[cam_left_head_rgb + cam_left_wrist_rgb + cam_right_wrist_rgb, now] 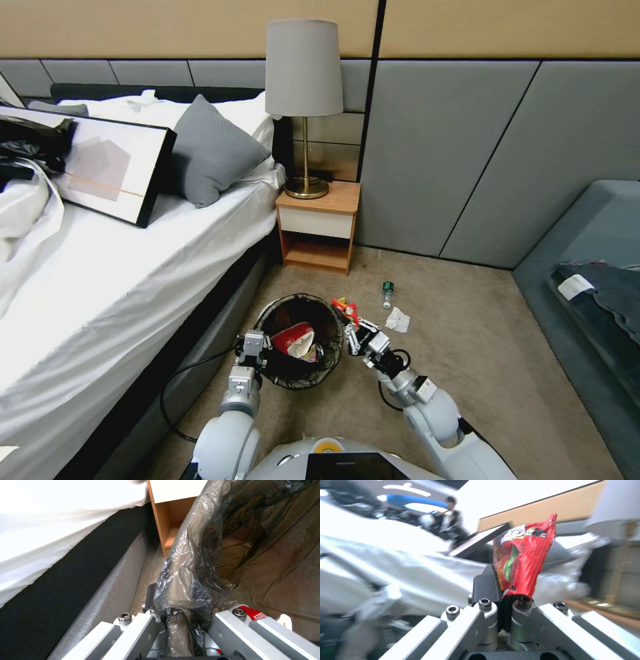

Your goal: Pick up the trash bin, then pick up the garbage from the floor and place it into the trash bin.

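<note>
While the left end effector clamps the black-lined round bin's rim, the right end effector pinches a crumpled red snack packet just beside it.

Left gripper fingers clamped tight, right gripper raised, fingers pinched closed

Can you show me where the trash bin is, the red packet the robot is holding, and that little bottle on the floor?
trash bin [331,319]: head view, bag-covered rim.
red packet [520,562]: right wrist view, its middle.
bottle [387,294]: head view, its body.
</note>
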Available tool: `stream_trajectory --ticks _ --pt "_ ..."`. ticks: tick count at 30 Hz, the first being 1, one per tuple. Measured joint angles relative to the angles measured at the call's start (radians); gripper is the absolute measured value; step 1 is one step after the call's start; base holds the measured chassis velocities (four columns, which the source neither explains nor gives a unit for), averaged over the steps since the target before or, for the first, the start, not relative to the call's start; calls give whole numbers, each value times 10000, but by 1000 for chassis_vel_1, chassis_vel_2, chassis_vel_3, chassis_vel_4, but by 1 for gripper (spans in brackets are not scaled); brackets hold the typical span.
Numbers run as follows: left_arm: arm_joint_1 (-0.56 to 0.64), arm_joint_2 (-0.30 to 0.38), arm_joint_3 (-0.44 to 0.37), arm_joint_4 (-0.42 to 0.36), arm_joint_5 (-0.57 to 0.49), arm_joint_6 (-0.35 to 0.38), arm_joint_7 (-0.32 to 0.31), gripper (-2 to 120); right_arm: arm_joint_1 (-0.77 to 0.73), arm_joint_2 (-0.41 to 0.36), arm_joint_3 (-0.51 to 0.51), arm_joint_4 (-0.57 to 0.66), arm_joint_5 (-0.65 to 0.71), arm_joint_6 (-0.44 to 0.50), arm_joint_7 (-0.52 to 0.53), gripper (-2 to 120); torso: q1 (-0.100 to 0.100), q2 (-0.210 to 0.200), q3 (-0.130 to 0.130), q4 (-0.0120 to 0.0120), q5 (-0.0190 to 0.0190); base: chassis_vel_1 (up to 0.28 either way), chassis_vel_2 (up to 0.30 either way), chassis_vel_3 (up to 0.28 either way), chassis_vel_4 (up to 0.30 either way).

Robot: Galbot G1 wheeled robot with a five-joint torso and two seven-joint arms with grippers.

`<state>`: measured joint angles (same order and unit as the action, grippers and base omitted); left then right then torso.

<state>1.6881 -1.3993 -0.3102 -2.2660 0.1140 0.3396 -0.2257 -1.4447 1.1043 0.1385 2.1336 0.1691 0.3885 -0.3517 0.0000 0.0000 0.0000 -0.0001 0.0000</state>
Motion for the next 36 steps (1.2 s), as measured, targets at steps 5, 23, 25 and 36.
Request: stream_trajectory --ticks 5,23,25,36 --pt "66 -53 36 -2 83 -24 2 2 326 -201 -641 -494 -87 -210 149 0 0 0 0 1 0 0 0 0 0" --pt "151 -132 155 -71 244 -68 23 2 899 73 -1112 -2377 74 -422 667 0 0 0 0 2 1 0 0 0 0" --pt "147 -131 154 -73 244 -69 23 2 903 53 -1075 -2405 81 -473 690 0 0 0 0 2 1 0 0 0 0" --pt "91 -147 138 -84 221 -72 26 2 831 -62 -996 -2390 74 -691 878 32 0 0 0 2 1 0 0 0 0"
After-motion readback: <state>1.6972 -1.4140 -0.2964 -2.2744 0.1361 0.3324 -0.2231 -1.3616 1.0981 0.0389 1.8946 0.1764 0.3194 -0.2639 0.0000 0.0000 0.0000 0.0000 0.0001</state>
